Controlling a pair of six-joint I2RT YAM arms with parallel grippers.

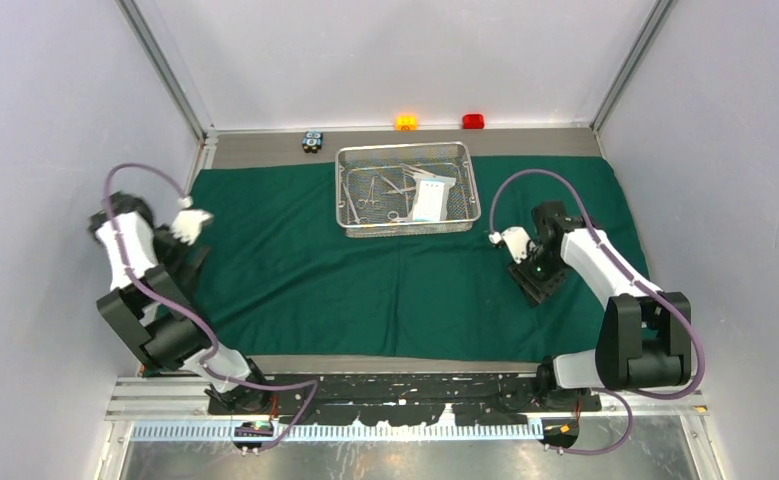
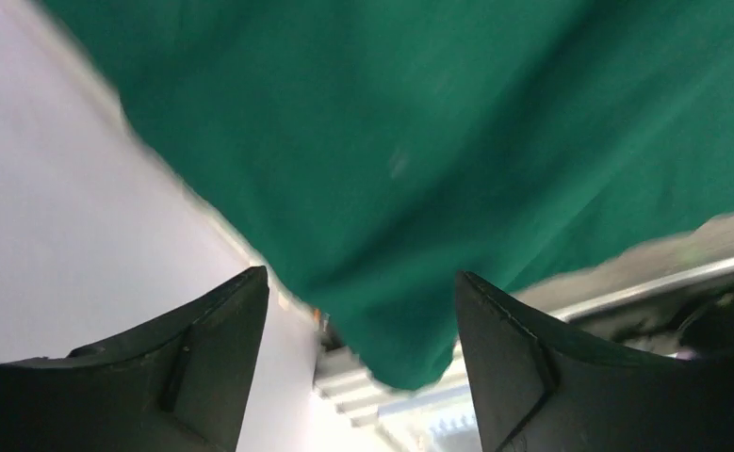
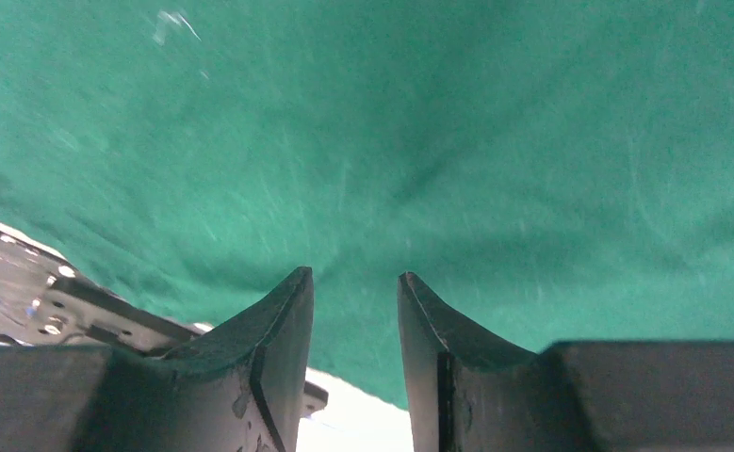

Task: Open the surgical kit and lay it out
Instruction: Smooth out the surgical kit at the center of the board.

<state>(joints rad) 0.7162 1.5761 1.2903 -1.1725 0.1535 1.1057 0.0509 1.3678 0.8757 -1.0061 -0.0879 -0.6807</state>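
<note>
Top view
- Green cloth [image 1: 365, 280]: spread flat over most of the worktop [image 1: 525, 142].
- Wire-mesh tray [image 1: 343, 190]: rests on the cloth at its 12 o'clock edge, level.
- Steel instruments [image 1: 373, 195]: lie inside the tray, in its 9 o'clock half; too small to tell them apart.
- White-blue packet [image 1: 429, 198]: flat in the tray's 3 o'clock half, beside the instruments.
- Blocks: black-blue block [image 1: 312, 141], orange block [image 1: 406, 122] and red block [image 1: 473, 121] stand past the cloth at 12 o'clock, apart from the tray.
- Left gripper [image 1: 187, 268]: over the cloth's 9 o'clock edge.
- Right gripper [image 1: 537, 285]: over the cloth at 4 o'clock of the tray, well apart from it.

Left wrist view
- Left gripper: fingers [image 2: 217, 330] wide apart, nothing between them.
- Cloth: its corner lies beyond the fingertips, with a metal rail [image 2: 627, 287] at 4 o'clock; blurred.

Right wrist view
- Right gripper: fingers [image 3: 283, 330] parted by a narrow gap, nothing clamped.
- Cloth: fills the view; whether the tips touch it I cannot tell.
</note>
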